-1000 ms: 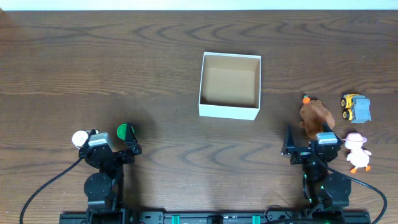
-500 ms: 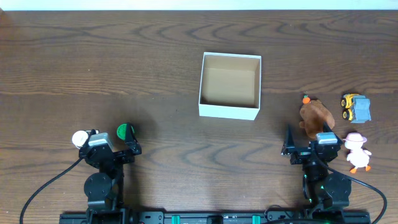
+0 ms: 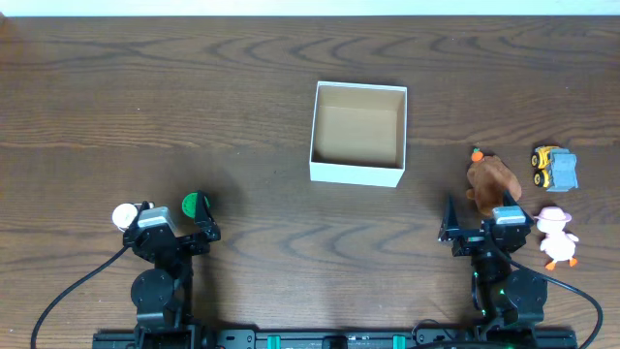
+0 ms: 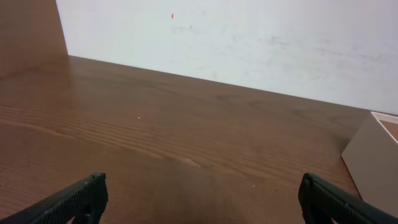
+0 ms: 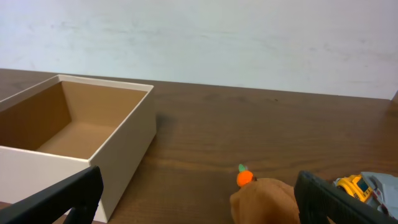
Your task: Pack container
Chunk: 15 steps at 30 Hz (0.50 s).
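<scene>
Bench (image 3: 194, 97): dark brown wood with a pronounced wavy grain and a matte surface.

Container (image 3: 356, 174): a square, lidless cardboard box with thin white walls and a tan-brown inside. It stands upright at the centre of the overhead frame, and the bare tan floor is exposed.

Left fingers (image 4: 78, 200): black and ribbed, set wide apart at the lower corners of the left wrist frame, with only bench surface between them. The container shows there only as a pale wall at the right edge. In the overhead frame it lies to the upper right of these fingers, well apart.

Right fingers (image 5: 62, 199): black, likewise wide apart. The container fills the left of the right wrist frame. In the overhead frame it lies to their upper left, clear of contact.

Near the right fingers:
- brown plush toy (image 3: 492, 180) with an orange tip, just above them;
- yellow and grey toy truck (image 3: 554, 169);
- white duck figure (image 3: 557, 236) with orange feet.

Beside the left fingers:
- green disc (image 3: 195, 205);
- white round piece (image 3: 124, 215).
</scene>
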Motion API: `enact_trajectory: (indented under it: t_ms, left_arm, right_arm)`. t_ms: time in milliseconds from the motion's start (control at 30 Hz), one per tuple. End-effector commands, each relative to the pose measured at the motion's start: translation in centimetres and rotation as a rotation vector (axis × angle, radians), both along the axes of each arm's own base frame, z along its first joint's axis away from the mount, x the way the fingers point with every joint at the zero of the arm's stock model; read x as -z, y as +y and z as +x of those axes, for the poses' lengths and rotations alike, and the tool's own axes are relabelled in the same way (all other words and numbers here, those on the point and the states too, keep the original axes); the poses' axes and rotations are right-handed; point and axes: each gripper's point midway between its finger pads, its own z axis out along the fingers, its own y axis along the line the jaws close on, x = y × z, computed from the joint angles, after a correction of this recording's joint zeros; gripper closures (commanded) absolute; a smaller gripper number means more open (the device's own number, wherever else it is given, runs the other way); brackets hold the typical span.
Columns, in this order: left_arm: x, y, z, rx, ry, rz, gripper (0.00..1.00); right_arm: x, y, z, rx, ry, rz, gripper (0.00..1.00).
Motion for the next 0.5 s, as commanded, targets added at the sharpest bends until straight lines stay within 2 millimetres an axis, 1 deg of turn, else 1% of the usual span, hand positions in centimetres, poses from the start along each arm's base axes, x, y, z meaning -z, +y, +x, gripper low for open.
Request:
enact_trajectory:
  t_ms: [0, 467]
  left_arm:
    - [1.85, 0.11, -0.01, -0.003, 0.048, 0.008, 0.02]
    - [1.84, 0.11, -0.01, -0.002, 0.047, 0.008, 0.02]
  right_arm:
    - [0.08, -0.29, -0.01, 0.014, 0.002, 0.007, 0.01]
    - [0.06, -0.18, -0.02, 0.009, 0.001, 0.017, 0.01]
